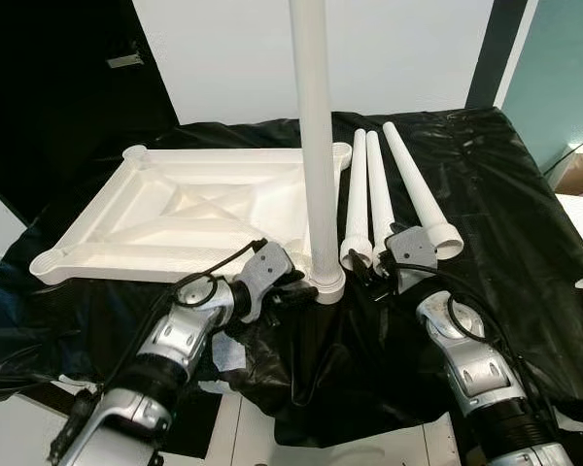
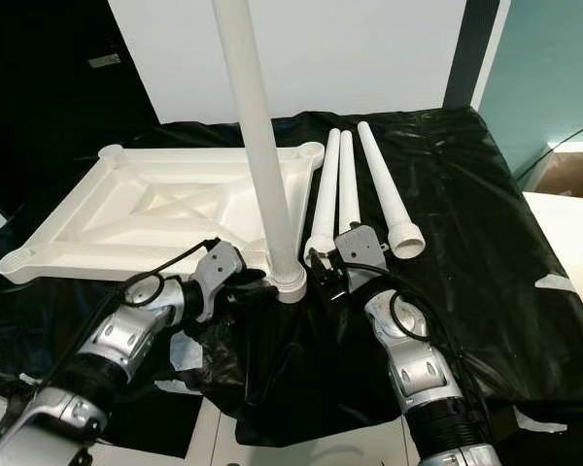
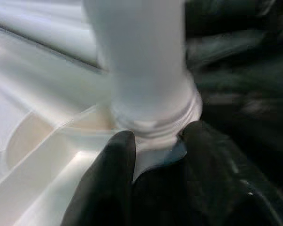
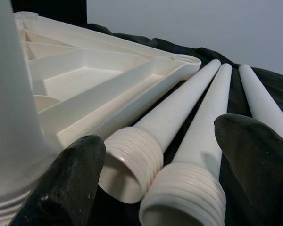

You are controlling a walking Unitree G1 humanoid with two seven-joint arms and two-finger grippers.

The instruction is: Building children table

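**White plastic, one leg of four standing**

Left eye view: our tabletop [image 1: 189, 218] lies upside down on the black sheet [image 1: 525, 204], ribs up. One upright leg [image 1: 316, 146] stands in the near corner socket on our right side of the top. Our left gripper [image 1: 293, 291] is at that leg's base, fingers either side of the collar. Three loose legs [image 1: 374, 194] lie side by side on the sheet just beside the top, threaded ends toward us. Our right gripper [image 1: 374, 267] sits at the near ends of the two closest to the top.

Right eye view: same layout. The other three corner sockets look empty, e.g. far left corner socket [image 2: 112, 152]. The third loose leg [image 2: 389, 189] lies a little apart, angled away.

Left wrist view: both black fingers [image 3: 108, 174] sit against the threaded collar of the upright leg, where it meets the socket. We read that as closed on the leg. Threads still show above the socket, so it's probably not fully screwed home.

Right wrist view: fingers [image 4: 68, 179] spread wide, holding nothing, bracketing the threaded ends of two loose legs [image 4: 132, 160].

Status, our estimate: roughly a quarter done. Left to do: seat the first leg, fit three more, flip the table upright.
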